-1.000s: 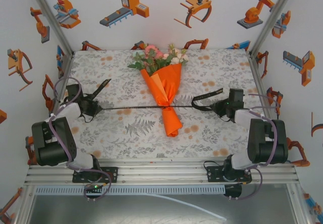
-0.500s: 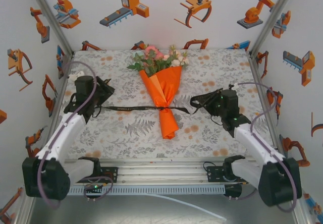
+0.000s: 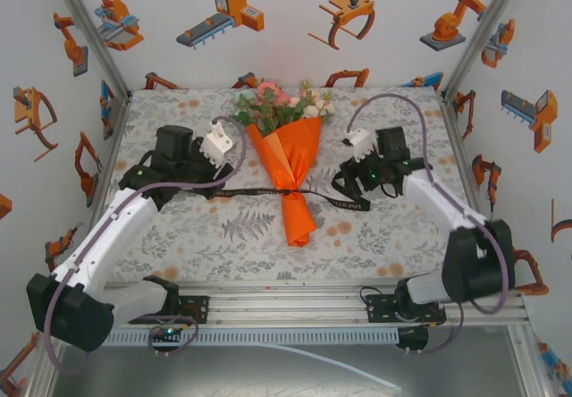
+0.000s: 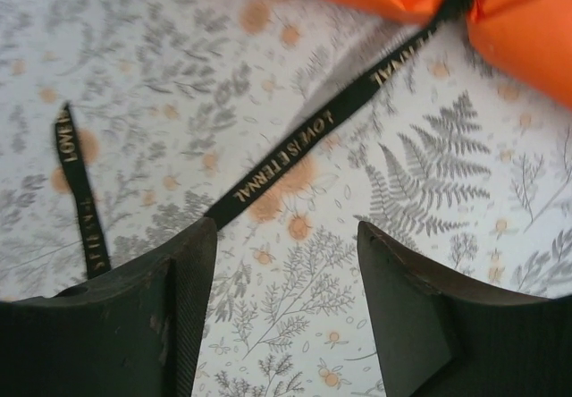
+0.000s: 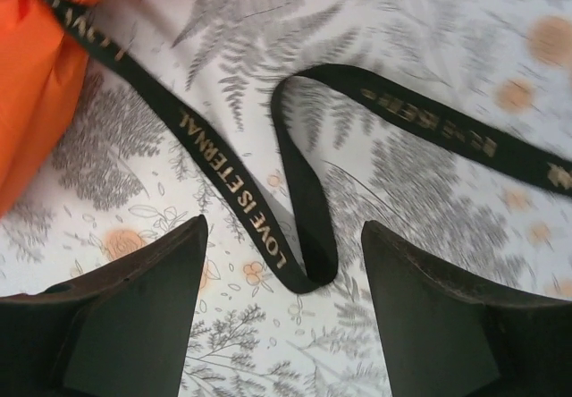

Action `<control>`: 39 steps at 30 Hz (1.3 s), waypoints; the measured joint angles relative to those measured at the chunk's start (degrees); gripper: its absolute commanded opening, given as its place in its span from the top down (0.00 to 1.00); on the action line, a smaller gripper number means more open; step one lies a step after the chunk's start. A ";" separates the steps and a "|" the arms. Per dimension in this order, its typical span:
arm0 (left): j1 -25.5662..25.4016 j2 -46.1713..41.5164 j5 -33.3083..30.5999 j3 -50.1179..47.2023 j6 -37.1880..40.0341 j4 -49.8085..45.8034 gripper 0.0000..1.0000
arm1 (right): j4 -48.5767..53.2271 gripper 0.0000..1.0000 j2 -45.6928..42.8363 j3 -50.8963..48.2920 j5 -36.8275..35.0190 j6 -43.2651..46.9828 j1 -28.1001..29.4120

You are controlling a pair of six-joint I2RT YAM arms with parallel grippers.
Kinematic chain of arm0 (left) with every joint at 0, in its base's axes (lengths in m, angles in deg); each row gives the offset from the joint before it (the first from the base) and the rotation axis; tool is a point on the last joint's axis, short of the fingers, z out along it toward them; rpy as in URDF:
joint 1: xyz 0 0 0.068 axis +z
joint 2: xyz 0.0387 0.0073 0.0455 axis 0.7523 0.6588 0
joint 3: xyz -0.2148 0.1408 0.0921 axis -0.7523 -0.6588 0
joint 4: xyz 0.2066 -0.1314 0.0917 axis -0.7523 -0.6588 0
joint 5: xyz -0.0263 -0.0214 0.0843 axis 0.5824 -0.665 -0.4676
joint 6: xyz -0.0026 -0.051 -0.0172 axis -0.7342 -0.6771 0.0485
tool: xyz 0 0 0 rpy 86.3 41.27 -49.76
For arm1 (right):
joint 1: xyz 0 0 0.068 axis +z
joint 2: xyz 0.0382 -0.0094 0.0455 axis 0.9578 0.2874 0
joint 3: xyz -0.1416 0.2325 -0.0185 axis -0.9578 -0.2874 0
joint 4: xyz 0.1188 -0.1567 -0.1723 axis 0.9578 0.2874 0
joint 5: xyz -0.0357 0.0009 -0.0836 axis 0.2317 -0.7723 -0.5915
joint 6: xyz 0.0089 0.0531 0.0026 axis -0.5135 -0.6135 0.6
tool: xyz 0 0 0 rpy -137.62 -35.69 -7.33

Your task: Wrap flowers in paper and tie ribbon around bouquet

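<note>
**Operator:** Report the pose of each arm.

**Technician:** In the top view the left arm reaches forward and to the right from its base, with the wrist just left of the bouquet (image 3: 290, 169). The right arm bends at the table's right edge and reaches left, with the wrist just right of the bouquet.

**Operator:** Jaw condition?

**Technician:** The left gripper (image 4: 286, 236) has its jaws spread wide with nothing clamped between them. The right gripper (image 5: 286, 227) is the same. Both hang over the grey leaf-printed tablecloth (image 3: 384, 236).

**Operator:** Location of the task items?

**Technician:** The long narrow black ribbon with gold lettering (image 3: 237, 191) lies flat on the cloth and is cinched round the narrow waist of the bright orange paper cone (image 3: 288, 160). Its left run passes beneath the tip of the left gripper's left finger (image 4: 170, 299). Its right run (image 5: 223, 160) folds into a loop on the cloth, seen between the right gripper's fingers. The pink, peach and cream flowers with green leaves (image 3: 281, 102) project from the cone's far end.
</note>
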 measured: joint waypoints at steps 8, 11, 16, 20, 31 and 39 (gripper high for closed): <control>4.98 1.27 4.98 -5.73 5.16 2.99 0.28 | 3.52 0.35 15.85 7.04 5.40 10.40 6.49; 6.03 1.29 5.62 -5.86 6.14 3.89 0.25 | 4.68 0.40 18.16 7.43 4.04 11.91 8.39; 6.21 2.45 6.75 -6.03 8.09 5.31 0.12 | 4.04 0.94 19.30 7.48 0.09 13.40 10.14; 6.25 6.21 8.22 -6.10 12.26 5.86 0.10 | 3.91 1.00 18.49 7.45 -0.11 12.63 10.25; -1.31 27.76 8.96 -0.39 15.54 12.44 0.13 | -6.43 1.00 3.56 5.09 8.11 -2.38 10.25; -3.02 32.96 4.50 -1.16 13.55 24.13 0.38 | -10.60 1.00 2.40 1.03 9.07 -9.66 10.25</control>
